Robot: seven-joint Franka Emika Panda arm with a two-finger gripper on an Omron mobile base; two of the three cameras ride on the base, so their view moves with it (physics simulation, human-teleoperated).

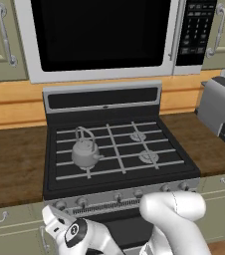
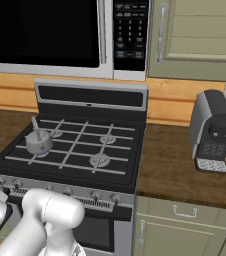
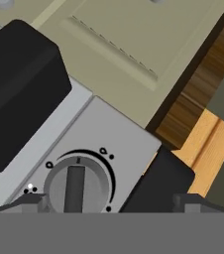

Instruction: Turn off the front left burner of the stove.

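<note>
Jaws wide, gripper (image 3: 109,202) close over the stove's knob (image 3: 78,184), off toward the left fingertip (image 3: 27,201), its ridge upright in view.

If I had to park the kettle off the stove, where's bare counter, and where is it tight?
Bare wood counter lies left of the stove, up to the backsplash. To its right, a free patch sits between the stove and the coffee machine. Crowded: the kettle occupies the cooktop's left grates.

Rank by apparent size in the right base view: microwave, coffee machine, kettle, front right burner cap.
1. microwave, cut by the frame edge
2. coffee machine
3. kettle
4. front right burner cap
Kettle and cap sit at similar depth, so that order holds.
</note>
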